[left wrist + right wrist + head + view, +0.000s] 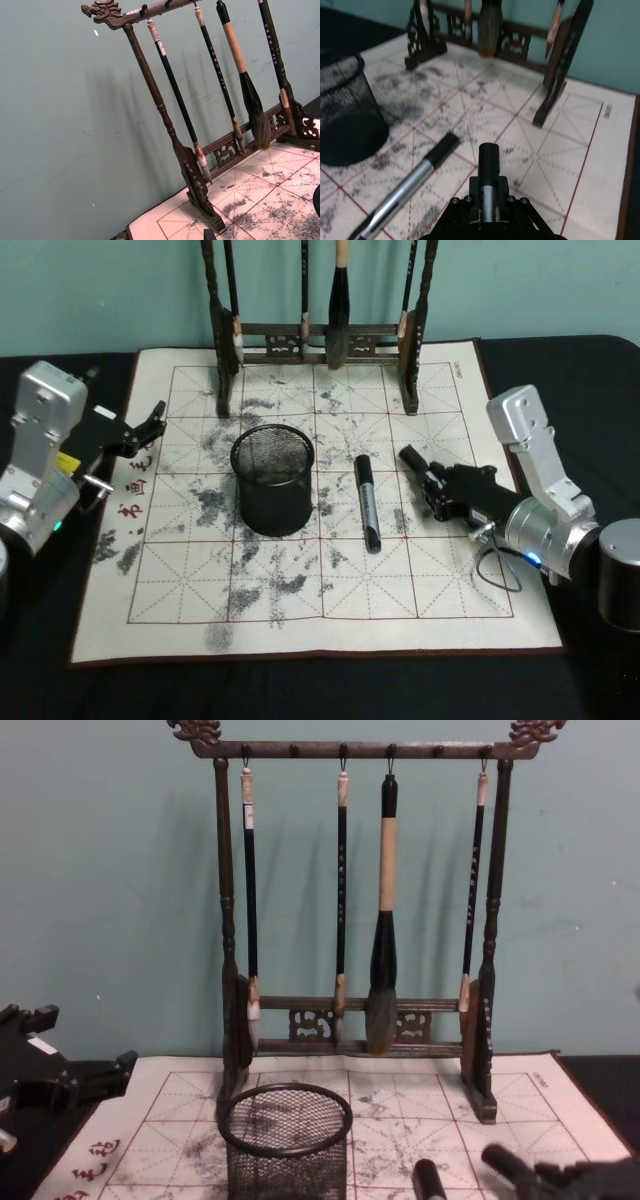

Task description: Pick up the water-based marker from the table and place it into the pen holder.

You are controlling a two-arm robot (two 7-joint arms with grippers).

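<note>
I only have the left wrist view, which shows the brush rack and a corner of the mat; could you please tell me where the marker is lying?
Observer: The marker lies flat on the mat, just to the robot's right of the pen holder and apart from it.
Operator: Thank you. Which way does it lie?
Observer: Front to back, with one black end pointing toward the brush rack.
Operator: And which gripper is nearer to it?
Observer: The right gripper, just right of the marker's far end; the left gripper is over by the mat's left edge.
</note>
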